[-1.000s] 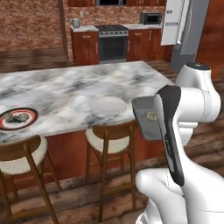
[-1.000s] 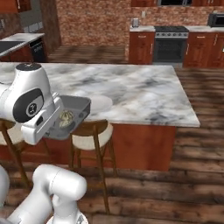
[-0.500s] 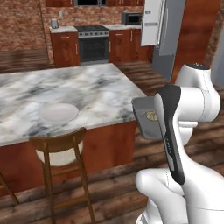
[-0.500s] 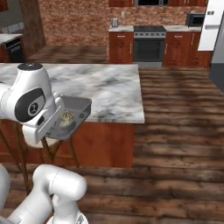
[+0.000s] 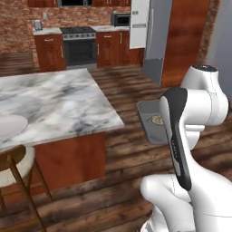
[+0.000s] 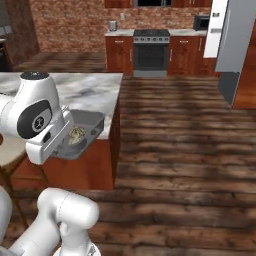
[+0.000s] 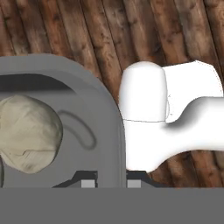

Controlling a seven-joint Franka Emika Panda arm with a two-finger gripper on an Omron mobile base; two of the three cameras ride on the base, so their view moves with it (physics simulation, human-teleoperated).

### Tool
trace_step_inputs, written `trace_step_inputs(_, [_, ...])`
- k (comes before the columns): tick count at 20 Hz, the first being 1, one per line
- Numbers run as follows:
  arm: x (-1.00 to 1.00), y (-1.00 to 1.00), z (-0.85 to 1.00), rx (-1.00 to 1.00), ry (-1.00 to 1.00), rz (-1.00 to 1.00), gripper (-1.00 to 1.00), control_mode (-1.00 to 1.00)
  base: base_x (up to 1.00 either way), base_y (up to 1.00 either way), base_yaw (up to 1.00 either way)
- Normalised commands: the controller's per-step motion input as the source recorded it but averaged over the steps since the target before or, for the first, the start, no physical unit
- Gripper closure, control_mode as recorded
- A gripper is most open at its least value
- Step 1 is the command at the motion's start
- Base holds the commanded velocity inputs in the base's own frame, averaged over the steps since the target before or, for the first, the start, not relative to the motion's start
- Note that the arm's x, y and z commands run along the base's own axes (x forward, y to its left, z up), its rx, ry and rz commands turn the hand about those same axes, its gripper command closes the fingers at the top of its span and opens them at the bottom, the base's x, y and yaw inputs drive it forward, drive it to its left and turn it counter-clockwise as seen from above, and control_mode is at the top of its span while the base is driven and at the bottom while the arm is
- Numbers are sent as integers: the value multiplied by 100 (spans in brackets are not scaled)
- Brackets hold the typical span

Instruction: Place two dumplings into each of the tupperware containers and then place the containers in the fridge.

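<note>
Grey tub [image 7: 87, 113], tan-olive dumpling [image 7: 28, 133]

Both base cameras are looking forward over the arm, sharing the oven [image 5: 79, 45] at upper frame; the hand camera is hugging the container [image 7: 65, 118] close, facing the floor.

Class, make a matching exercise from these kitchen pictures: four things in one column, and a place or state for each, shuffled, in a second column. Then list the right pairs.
Things:
1. tupperware container
2. dumpling
3. oven
4. marble counter

Places or states:
A. against the far brick wall
B. lying inside the grey tub
C. gripped by its rim, carried above the wooden floor
D. left of the arm, with a stool beneath

Pairs: 1-C, 2-B, 3-A, 4-D
</note>
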Motion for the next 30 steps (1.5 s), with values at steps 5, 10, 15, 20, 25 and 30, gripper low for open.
trace_step_inputs(5, [0,0,0,0,0,0,100,100,64,-100,-1])
trace_step_inputs(10, [0,0,0,0,0,0,100,100,100,-95,9])
trace_step_inputs(15, [0,0,0,0,0,0,100,100,100,-70,9])
trace_step_inputs(20, [0,0,0,0,0,0,100,100,100,-26,7])
trace_step_inputs(25, [0,0,0,0,0,0,100,100,100,-4,5])
trace_step_inputs(30, [0,0,0,0,0,0,100,100,100,0,0])
